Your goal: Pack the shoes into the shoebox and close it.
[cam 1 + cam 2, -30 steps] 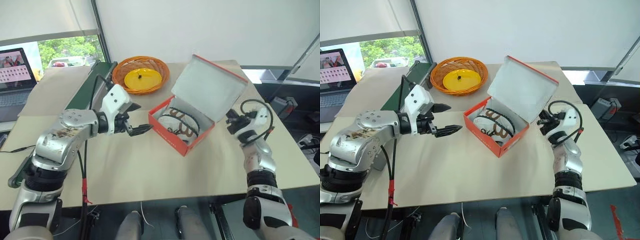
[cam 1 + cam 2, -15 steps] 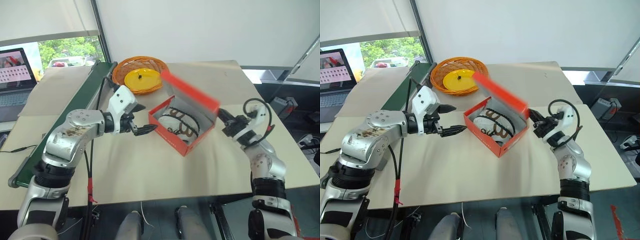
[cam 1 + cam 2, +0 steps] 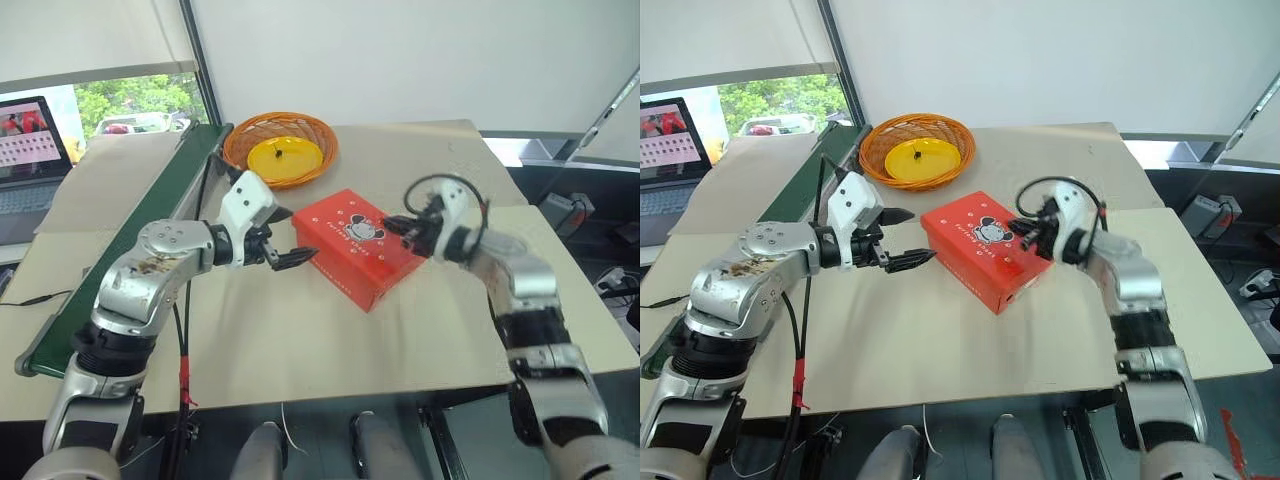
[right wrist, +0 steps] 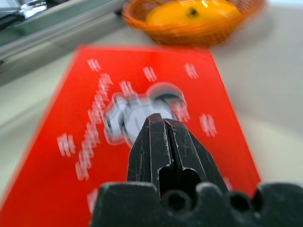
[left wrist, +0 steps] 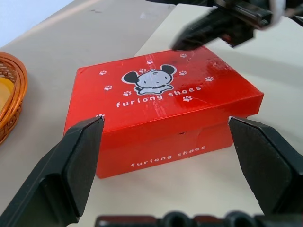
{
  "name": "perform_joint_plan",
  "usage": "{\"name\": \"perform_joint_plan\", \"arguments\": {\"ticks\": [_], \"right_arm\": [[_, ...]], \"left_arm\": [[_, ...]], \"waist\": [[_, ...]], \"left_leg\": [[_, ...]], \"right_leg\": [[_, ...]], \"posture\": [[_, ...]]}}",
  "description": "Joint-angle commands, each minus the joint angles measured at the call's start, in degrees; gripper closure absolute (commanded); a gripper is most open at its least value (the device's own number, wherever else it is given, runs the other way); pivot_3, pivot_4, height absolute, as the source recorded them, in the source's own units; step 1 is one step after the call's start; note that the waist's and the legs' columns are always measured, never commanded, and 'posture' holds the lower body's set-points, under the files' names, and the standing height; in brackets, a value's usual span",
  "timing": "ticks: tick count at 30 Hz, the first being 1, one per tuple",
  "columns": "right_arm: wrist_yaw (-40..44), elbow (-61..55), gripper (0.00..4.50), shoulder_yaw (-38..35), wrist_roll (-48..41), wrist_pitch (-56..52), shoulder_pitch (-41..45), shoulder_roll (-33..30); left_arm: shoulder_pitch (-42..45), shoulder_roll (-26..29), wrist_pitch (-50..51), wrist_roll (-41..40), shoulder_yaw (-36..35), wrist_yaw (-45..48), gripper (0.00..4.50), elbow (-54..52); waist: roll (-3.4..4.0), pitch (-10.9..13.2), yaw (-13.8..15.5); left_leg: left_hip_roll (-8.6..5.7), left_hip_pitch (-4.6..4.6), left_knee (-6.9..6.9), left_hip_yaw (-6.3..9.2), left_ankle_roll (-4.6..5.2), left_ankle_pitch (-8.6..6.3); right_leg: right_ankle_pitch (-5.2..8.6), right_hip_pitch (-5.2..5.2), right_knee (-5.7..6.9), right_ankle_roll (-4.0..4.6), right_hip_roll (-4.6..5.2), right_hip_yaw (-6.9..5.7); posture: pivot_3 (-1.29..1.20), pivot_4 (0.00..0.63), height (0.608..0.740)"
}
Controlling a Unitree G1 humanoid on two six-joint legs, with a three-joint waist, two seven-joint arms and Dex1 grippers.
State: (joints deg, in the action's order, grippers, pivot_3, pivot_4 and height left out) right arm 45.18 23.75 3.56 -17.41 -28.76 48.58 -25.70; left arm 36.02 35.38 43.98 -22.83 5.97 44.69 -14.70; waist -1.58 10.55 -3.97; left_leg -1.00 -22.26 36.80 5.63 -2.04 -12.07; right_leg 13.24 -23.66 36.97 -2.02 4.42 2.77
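Shoebox point(image 3: 357, 246) lid, up a second ago, now lies flat; red top shows a cartoon mouse. My right gripper point(image 3: 392, 224), pinched shut, has swung over it. Left gripper point(image 3: 290, 238) spread wide beside box.

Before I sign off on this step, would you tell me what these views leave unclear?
- The shoes: hidden by the shut lid of the shoebox in the eye views.
- Contact of the shut right tool with the lid: too fine to tell; the right wrist view is blurred.
- Screen content of the laptop: too small and cut by the eye views' edge.
- The small dark item on the yellow plate in the wicker basket: unidentifiable.
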Motion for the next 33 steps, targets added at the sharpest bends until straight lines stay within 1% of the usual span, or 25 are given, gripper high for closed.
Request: {"name": "perform_joint_plan", "arguments": {"ticks": [1, 5, 7, 9, 11, 13, 15, 16, 18, 21, 24, 25, 26, 27, 30, 33], "right_arm": [[3.04, 9.29, 4.4, 5.01, 5.1, 3.8, 5.97, 3.37], [4.16, 21.54, 4.4, 8.66, 10.11, 8.83, 9.28, 8.1], [3.52, 28.25, 4.4, 12.3, 14.66, 12.73, 8.1, 10.29], [2.84, 33.09, 4.4, 13.73, 17.29, 15.58, 6.36, 12.04], [2.75, 35.94, 4.4, 13.51, 18.52, 17.47, 5.34, 13.25], [2.47, 37.46, 4.4, 13.46, 19.62, 18.66, 4.73, 13.76], [2.46, 37.86, 4.4, 13.2, 20.06, 19.26, 4.66, 13.88], [2.77, 37.56, 4.4, 12.95, 20.17, 19.24, 4.69, 13.82], [4.48, 34.4, 4.4, 11.58, 18.81, 17.96, 5.19, 13.15], [7.85, 25.67, 4.4, 9.04, 15.42, 13.39, 5.95, 10.93], [11.47, 13.01, 4.4, 6.63, 11.41, 5.34, 5.4, 7.98], [12.4, 7.15, 4.4, 4.92, 9.12, 1.28, 5.28, 6.13], [13.29, 2.16, 4.4, 3.82, 7.93, -0.63, 4.79, 4.24], [13.67, -1.38, 4.4, 3.19, 7.13, -2.1, 4.29, 2.92], [15.03, -11.65, 3.68, 1.17, 3.94, -6.46, 1.93, -1.38], [18.04, -23.29, 2.63, 0.01, 0.26, -9.59, -2.48, -6.84]], "left_arm": [[0.35, -0.53, -1.16, 0.24, -0.76, -0.73, 0.0, -1.28], [-0.56, -0.69, -1.1, 0.4, -1.11, -1.35, 0.0, -2.13], [-1.28, -0.56, -0.83, 0.39, -1.46, -1.87, 0.0, -3.0], [-1.91, -0.5, -0.48, 0.24, -1.88, -2.47, 0.0, -3.77], [-2.34, -0.42, -0.18, 0.14, -2.19, -2.99, 0.0, -4.37], [-2.74, -0.25, 0.19, -0.12, -2.48, -3.32, 0.0, -4.92], [-3.06, -0.12, 0.4, -0.25, -2.59, -3.51, 0.0, -5.29], [-3.2, -0.1, 0.54, -0.34, -2.62, -3.61, 0.0, -5.56], [-3.41, -0.1, 0.59, -0.4, -2.59, -3.68, 0.0, -5.71], [-3.36, -0.26, 0.36, -0.25, -2.35, -3.56, 0.0, -5.18], [-3.15, -0.5, 0.01, -0.01, -2.03, -3.52, 0.0, -4.58], [-3.05, -0.54, -0.32, 0.15, -1.77, -3.3, 0.0, -4.14], [-2.96, -0.56, -0.65, 0.35, -1.51, -3.14, 0.0, -3.74], [-2.91, -0.56, -0.88, 0.49, -1.35, -3.02, 0.0, -3.48], [-2.74, -0.46, -1.51, 0.87, -1.11, -2.72, 0.0, -2.57], [-2.53, -0.37, -1.77, 0.89, -1.14, -2.31, 0.0, -1.96]], "waist": [[0.0, 0.0, 0.06], [0.0, 0.0, 0.2], [0.0, -0.01, 0.2], [-0.2, -0.22, -0.04], [-0.28, -0.3, -0.33], [-0.28, -0.39, -0.29], [-0.26, -0.54, -0.24], [-0.26, -0.73, -0.22], [-0.24, -0.85, -0.21], [-0.23, -0.85, -0.1], [-0.21, -0.84, 0.0], [-0.21, -0.84, 0.06], [-0.2, -0.83, 0.1], [-0.14, -0.78, 0.15], [-0.12, -0.77, 0.42], [-0.12, -0.76, 0.87]], "left_leg": [[0.0, -0.01, 0.0, 0.01, 0.0, 0.0], [0.0, -0.05, -0.01, 0.01, 0.03, -0.02], [-0.04, -0.12, -0.01, 0.03, 0.03, -0.02], [-0.03, -0.03, 0.0, 0.01, 0.02, -0.02], [0.01, 0.3, -0.02, 0.03, 0.06, -0.06], [0.02, 0.89, -0.12, 0.01, 0.11, -0.13], [0.05, 1.55, -0.22, 0.02, 0.12, -0.16], [0.05, 1.76, -0.27, 0.02, 0.1, -0.17], [0.05, 1.98, -0.38, 0.01, 0.1, -0.17], [0.06, 1.93, -0.43, 0.02, 0.1, -0.17], [0.05, 1.52, -0.42, 0.07, 0.1, -0.17], [0.04, 1.29, -0.42, 0.09, 0.1, -0.17], [0.02, 1.02, -0.4, 0.1, 0.1, -0.17], [0.0, 0.7, -0.36, 0.1, 0.1, -0.16], [-0.04, -0.35, 0.0, 0.15, 0.09, -0.16], [-0.04, -0.53, 0.03, 0.2, 0.1, -0.16]], "right_leg": [[0.0, -0.01, 0.0, 0.0, 0.0, -0.01], [-0.01, -0.04, -0.01, 0.02, 0.01, -0.01], [-0.02, -0.15, 0.01, 0.03, 0.04, -0.01], [-0.02, -0.11, 0.04, 0.04, 0.04, 0.01], [-0.02, 0.2, 0.01, 0.04, -0.01, 0.0], [0.04, 0.74, -0.07, 0.03, -0.01, 0.0], [0.33, 1.46, -0.19, -0.37, -0.03, -0.06], [0.38, 1.63, -0.19, -0.38, -0.03, -0.05], [0.43, 1.78, -0.18, -0.38, -0.03, -0.04], [0.44, 1.7, -0.17, -0.37, -0.03, -0.04], [0.43, 1.34, -0.17, -0.34, -0.03, -0.04], [0.37, 1.14, -0.17, -0.24, -0.01, -0.05], [0.22, 0.85, -0.14, 0.0, 0.0, -0.05], [0.19, 0.52, -0.07, 0.04, 0.02, -0.03], [0.14, -0.49, 0.19, 0.08, 0.04, -0.05], [0.13, -0.6, 0.14, 0.09, 0.04, -0.11]], "posture": [[0.0, 0.15, 0.74], [0.0, 0.15, 0.74], [0.0, 0.15, 0.74], [0.0, 0.15, 0.74], [0.0, 0.15, 0.74], [0.0, 0.15, 0.74], [0.0, 0.15, 0.74], [0.0, 0.15, 0.74], [0.0, 0.15, 0.74], [0.0, 0.15, 0.74], [0.0, 0.15, 0.74], [0.0, 0.15, 0.74], [0.0, 0.15, 0.74], [0.0, 0.15, 0.74], [0.0, 0.15, 0.74], [0.0, 0.15, 0.74]]}}
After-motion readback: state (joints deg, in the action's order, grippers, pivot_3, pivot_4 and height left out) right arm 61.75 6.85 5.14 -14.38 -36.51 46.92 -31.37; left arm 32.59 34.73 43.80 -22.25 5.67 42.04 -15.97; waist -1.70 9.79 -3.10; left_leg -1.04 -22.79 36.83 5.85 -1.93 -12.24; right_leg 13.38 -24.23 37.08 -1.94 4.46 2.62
